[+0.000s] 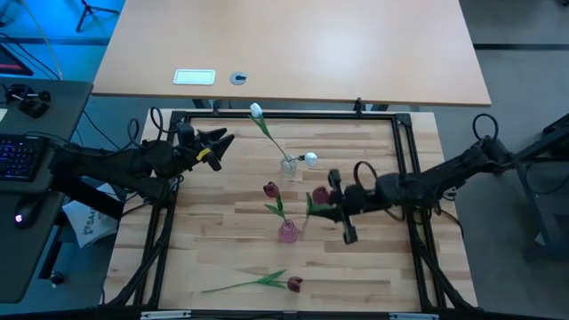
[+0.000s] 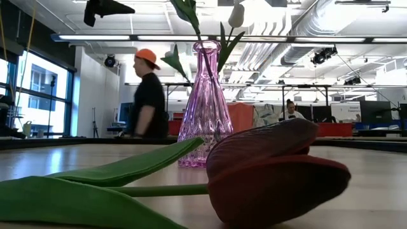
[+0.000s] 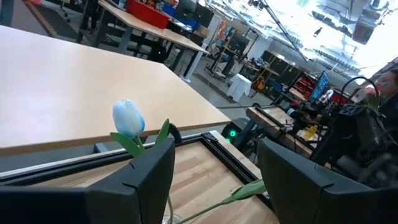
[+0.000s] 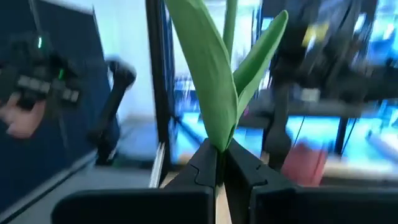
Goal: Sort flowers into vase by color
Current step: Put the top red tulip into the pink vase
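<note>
A clear vase [image 1: 289,164] holds two white tulips [image 1: 256,110] [image 1: 310,159]. A pink vase [image 1: 288,233] [image 2: 205,108] holds one dark red tulip [image 1: 269,189]. Another dark red tulip [image 1: 293,284] [image 2: 273,172] lies flat on the table near the near edge. My right gripper [image 1: 338,209] [image 4: 221,165], just right of the pink vase, is shut on a third dark red tulip [image 1: 320,196]. My left gripper [image 1: 218,142] [image 3: 217,162] is open and raised near the far-left corner. It points toward the white tulip [image 3: 127,118]. My right gripper pinches the dark red tulip between its two fingers [image 4: 202,165], low on the stem where the green leaves [image 4: 214,124] spring out. The leaves and the stem [image 4: 230,25] stand out beyond the fingertips. The tulip is lifted clear of the table.
A black frame [image 1: 404,151] borders the wooden work table. A second light table [image 1: 293,44] stands behind it. In the low view a person in an orange cap [image 2: 147,95] walks in the room behind. Bare wood lies between the fallen tulip and the pink vase.
</note>
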Robot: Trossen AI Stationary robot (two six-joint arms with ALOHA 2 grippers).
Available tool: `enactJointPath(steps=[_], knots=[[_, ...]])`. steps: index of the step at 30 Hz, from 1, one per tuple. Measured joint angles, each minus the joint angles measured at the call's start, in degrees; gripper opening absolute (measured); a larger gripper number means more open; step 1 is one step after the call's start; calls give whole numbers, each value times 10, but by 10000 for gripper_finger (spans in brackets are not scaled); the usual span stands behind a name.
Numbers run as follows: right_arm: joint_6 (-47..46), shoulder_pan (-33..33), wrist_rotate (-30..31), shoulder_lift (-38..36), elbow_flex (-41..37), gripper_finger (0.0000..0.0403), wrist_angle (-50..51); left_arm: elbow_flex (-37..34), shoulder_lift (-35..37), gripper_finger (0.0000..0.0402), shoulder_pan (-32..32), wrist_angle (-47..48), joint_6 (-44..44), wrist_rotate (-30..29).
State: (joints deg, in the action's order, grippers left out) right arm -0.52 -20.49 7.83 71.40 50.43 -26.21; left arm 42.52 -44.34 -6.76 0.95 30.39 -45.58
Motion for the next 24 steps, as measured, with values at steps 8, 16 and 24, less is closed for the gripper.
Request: enactJointPath(steps=[8, 16, 24], knots=[[5, 51, -25, 10, 0, 3, -72, 0, 0, 218, 0, 5, 0, 0], [5, 69, -28, 19, 0, 3, -56, 0, 0, 218, 0, 9, -8, 0], [5, 71, -27, 70, 1, 3, -61, 0, 0, 218, 0, 9, -7, 0]])
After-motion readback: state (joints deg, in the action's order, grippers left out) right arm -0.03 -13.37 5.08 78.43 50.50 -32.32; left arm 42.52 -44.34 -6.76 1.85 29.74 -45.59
